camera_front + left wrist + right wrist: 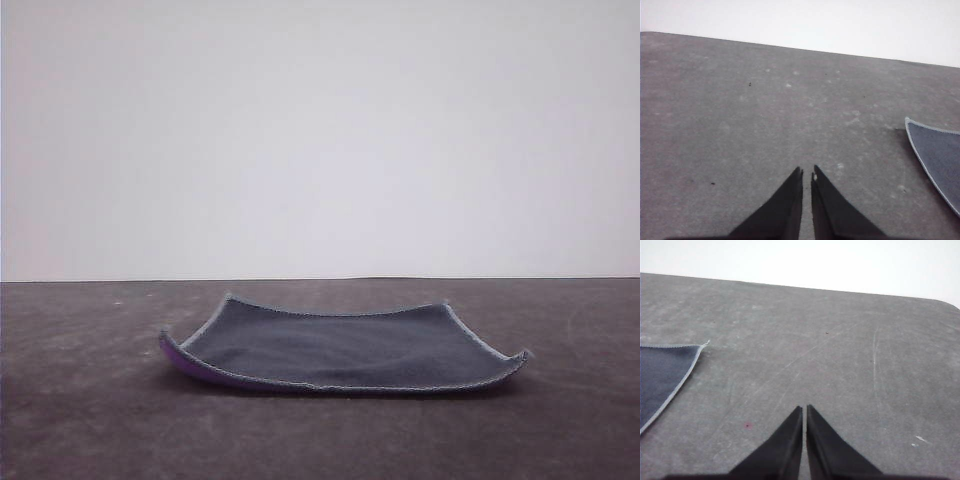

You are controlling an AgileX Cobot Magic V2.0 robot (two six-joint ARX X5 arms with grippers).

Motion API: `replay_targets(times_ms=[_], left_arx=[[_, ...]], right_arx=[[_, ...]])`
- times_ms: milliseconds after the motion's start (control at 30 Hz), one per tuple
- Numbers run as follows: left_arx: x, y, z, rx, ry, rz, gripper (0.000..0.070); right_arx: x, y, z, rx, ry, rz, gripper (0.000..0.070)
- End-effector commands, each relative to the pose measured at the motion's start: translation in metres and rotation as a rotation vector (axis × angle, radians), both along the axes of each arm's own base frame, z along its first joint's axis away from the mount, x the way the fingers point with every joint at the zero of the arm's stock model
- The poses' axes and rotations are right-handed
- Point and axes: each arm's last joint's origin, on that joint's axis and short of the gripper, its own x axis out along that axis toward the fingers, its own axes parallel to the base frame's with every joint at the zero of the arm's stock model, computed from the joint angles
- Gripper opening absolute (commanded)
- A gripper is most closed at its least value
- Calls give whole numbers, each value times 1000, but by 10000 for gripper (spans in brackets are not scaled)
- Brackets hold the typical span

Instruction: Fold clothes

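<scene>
The clothes [340, 348] are one small square of thick cloth lying spread out in the middle of the table, dark grey side up, with a light-grey stitched edge. Its corners curl upward, and bright purple underside shows at the near left corner. In the left wrist view a corner of the clothes [940, 150] lies off to one side of my left gripper [807, 173], which is shut on nothing above bare table. Another corner of the clothes [662, 377] appears in the right wrist view, apart from my right gripper [804, 408], also shut and empty.
The table [90, 400] is a dark grey, scuffed surface with a far edge against a plain white wall [320, 130]. Bare tabletop [740, 115] stretches around the cloth on both sides, marked by faint scratches [875, 350].
</scene>
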Motion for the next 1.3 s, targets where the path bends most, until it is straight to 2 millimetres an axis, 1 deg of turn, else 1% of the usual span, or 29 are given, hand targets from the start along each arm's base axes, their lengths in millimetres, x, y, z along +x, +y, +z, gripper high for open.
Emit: replay_targets(times_ms=[0, 800, 1000, 1100, 1167, 1267], left_arx=[[1, 0, -7, 1, 24, 2, 17], [1, 0, -7, 1, 24, 1, 17], [1, 0, -7, -4, 24, 2, 17], [1, 0, -7, -48, 29, 10, 17], [1, 0, -5, -125, 29, 24, 16], [-1, 1, 8, -213, 2, 57, 16]], right_arx=[[0, 0, 0, 11, -8, -2, 12], [0, 0, 0, 16, -8, 1, 12], [0, 0, 0, 71, -6, -6, 12], [0, 0, 0, 110, -3, -12, 12], [0, 0, 2, 154, -13, -19, 12], [-1, 0, 14, 250, -44, -27, 12]])
